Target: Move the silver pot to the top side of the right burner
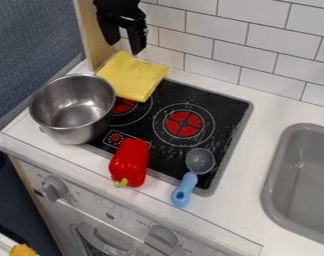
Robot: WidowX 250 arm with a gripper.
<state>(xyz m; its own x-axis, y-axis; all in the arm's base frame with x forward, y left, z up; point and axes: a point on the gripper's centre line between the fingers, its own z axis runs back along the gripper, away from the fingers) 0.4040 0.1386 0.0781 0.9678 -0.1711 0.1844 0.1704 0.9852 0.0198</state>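
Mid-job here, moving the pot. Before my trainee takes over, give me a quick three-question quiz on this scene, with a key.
1. Where is the silver pot?
(a) on the right burner
(b) at the left side of the stovetop, as pictured
(c) in the sink

2. True or false: the gripper has its fingers apart, with nothing between them.

3. Fill in: the spoon has a ____ handle.

Key: 1 b; 2 true; 3 blue
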